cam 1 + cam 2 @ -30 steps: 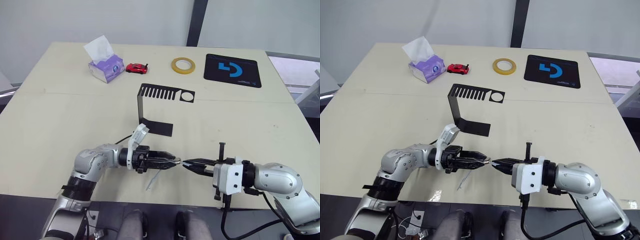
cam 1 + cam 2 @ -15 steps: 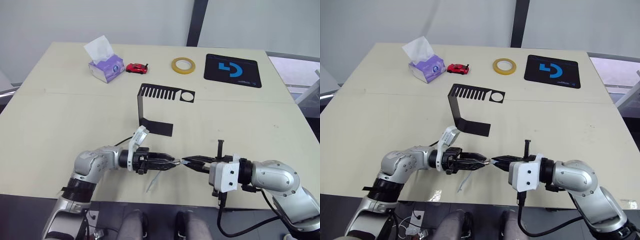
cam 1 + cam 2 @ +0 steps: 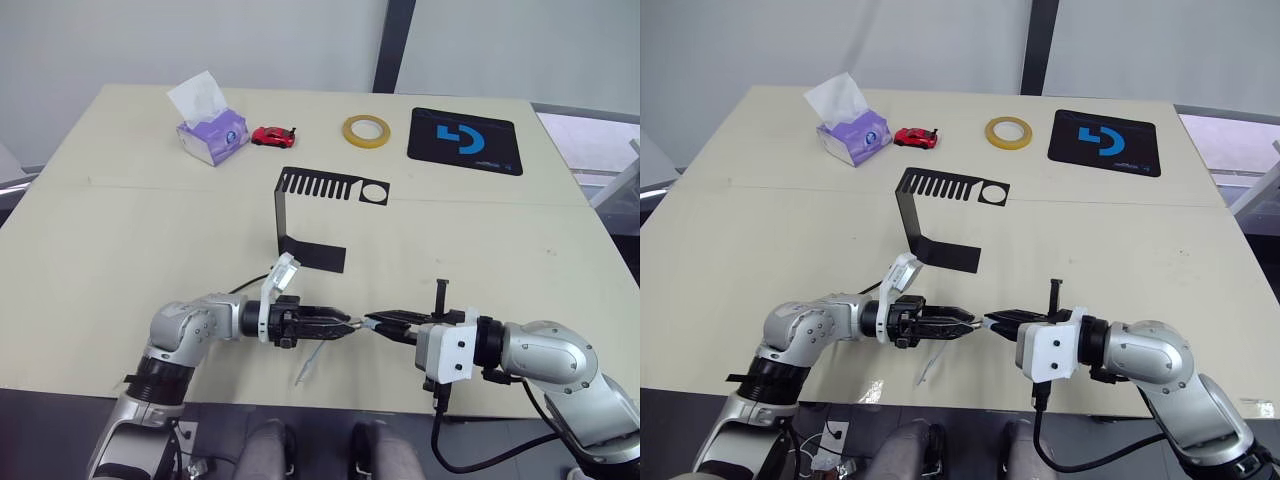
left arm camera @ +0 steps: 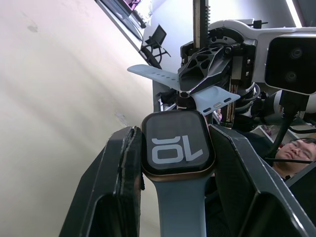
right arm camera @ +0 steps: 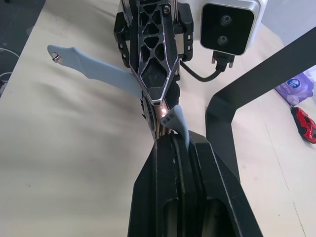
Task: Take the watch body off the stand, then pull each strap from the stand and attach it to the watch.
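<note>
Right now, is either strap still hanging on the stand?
No: the stand is bare, one strap already hangs from the watch body, and the right gripper holds the other.

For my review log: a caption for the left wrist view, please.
Left gripper clamps the watch body, one strap attached; right gripper brings the second strap.

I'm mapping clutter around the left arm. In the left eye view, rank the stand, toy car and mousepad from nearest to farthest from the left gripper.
Measured from the left gripper:
1. Stand, just beyond it at mid-table.
2. Toy car, far edge, beside the tissue box.
3. Mousepad, far right corner.
</note>
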